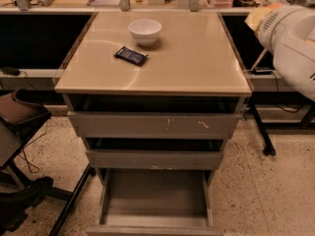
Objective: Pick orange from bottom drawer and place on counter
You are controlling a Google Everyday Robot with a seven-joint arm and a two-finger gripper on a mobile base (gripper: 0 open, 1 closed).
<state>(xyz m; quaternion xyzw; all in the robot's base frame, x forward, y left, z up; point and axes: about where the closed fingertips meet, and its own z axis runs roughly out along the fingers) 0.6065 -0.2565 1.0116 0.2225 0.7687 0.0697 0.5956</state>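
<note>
counter (197,58) is seen from above, a glossy tan top on a grey cabinet. a white bowl (144,31) is set near the back of it, and a dark packet (131,55) is laid flat just in front of the bowl and slightly left, apart from it. bottom drawer (155,193) is shown wide open at the lower edge of the view, with its grey floor exposed. the two upper drawers (152,124) are shown open only a crack. the orange cannot be located in this view. gripper (259,17) is seen at the upper right, at the pale tip of the white arm (295,43), beyond the counter's right rear corner and well above the drawer. how far it is open, and whether anything is held, cannot be told. a chair (19,112) is partly seen at left.
</note>
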